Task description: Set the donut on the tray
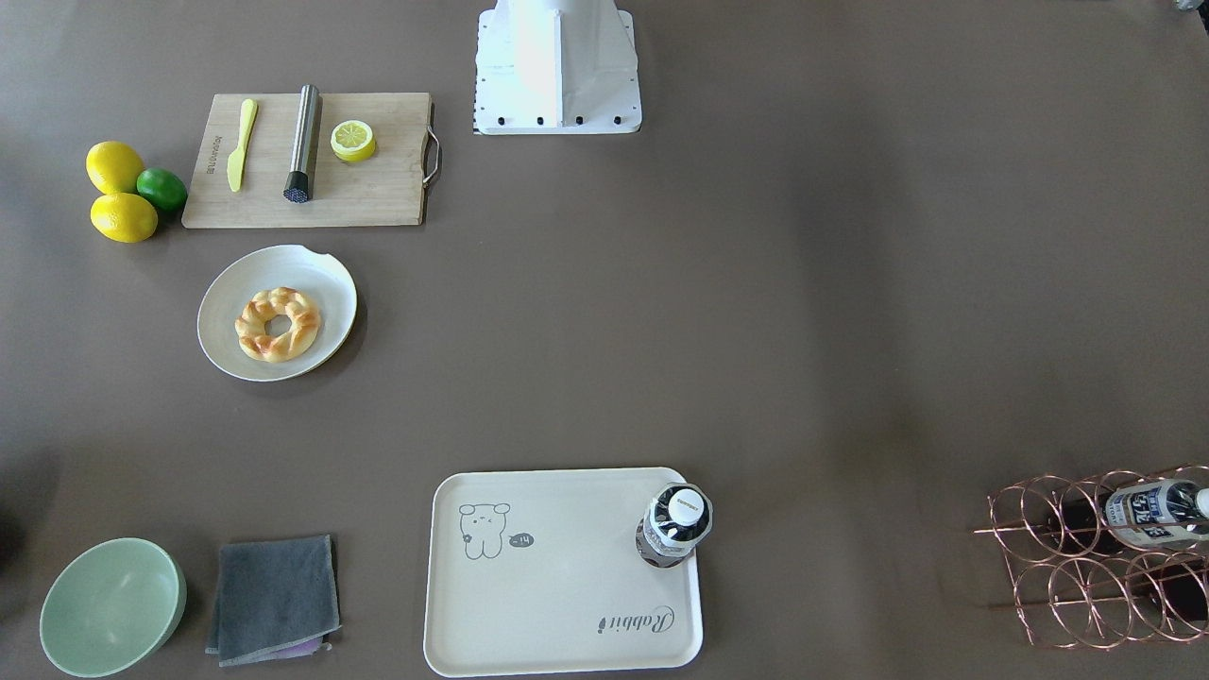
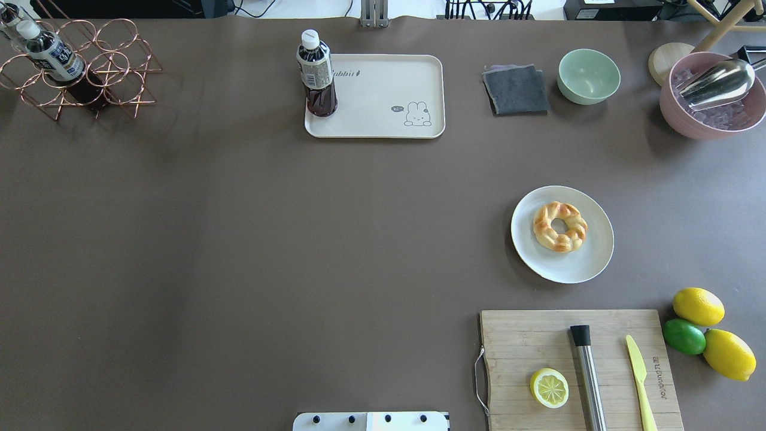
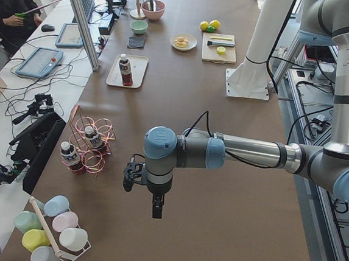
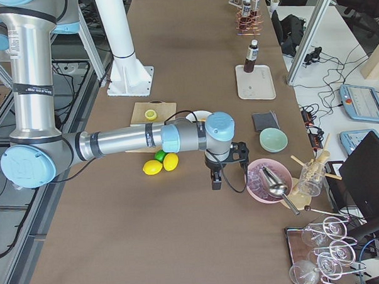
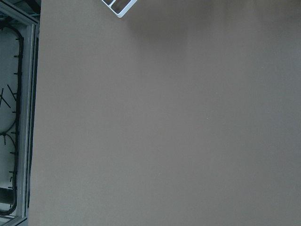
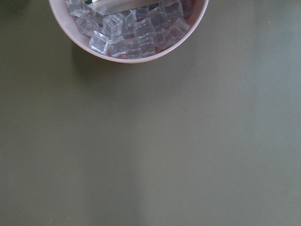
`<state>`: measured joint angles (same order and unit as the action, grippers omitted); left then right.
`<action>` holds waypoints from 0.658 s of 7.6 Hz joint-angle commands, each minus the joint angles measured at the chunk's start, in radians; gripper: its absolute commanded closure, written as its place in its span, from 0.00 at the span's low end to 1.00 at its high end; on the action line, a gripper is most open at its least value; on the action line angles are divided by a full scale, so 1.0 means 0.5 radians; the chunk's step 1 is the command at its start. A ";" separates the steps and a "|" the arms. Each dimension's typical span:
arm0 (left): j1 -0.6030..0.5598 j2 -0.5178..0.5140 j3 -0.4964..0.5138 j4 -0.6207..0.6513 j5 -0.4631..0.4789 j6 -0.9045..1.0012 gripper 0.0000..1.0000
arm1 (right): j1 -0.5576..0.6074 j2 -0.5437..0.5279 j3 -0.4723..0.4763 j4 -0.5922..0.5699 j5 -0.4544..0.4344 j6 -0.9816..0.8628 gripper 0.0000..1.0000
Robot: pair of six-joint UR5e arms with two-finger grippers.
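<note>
Golden-brown braided ring donut lying on a round off-white plate, well apart from the cream rectangular tray. A white-capped bottle of dark liquid stands upright in one corner of the tray. Left end effector and right end effector hang above the brown surface. How far either one is open cannot be told, but neither grips anything.

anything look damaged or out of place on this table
The plate under the donut has a notch in its rim on the robot's side; whether a chip or its shape, I cannot tell. Nothing looks spilled.
</note>
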<state>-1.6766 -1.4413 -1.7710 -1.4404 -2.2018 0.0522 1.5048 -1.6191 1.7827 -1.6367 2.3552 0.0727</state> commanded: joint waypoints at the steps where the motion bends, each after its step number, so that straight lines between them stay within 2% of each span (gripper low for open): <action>1: 0.000 0.008 -0.001 0.000 -0.002 -0.003 0.02 | -0.339 0.035 0.248 0.009 0.020 0.400 0.00; 2: 0.000 0.008 0.002 0.000 -0.002 0.000 0.02 | -0.459 0.050 0.233 0.179 0.194 0.546 0.00; 3: 0.000 0.008 -0.001 0.000 -0.002 0.000 0.02 | -0.573 0.035 0.196 0.524 0.217 0.903 0.00; 4: 0.000 0.005 0.002 0.000 0.007 0.000 0.02 | -0.716 0.017 0.111 0.880 0.104 1.296 0.00; 5: 0.003 0.005 0.005 -0.003 0.010 0.000 0.02 | -0.897 -0.014 0.019 1.126 -0.082 1.524 0.00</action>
<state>-1.6765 -1.4380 -1.7707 -1.4405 -2.2003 0.0521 1.1945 -1.6065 1.8588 -1.3157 2.4198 0.5898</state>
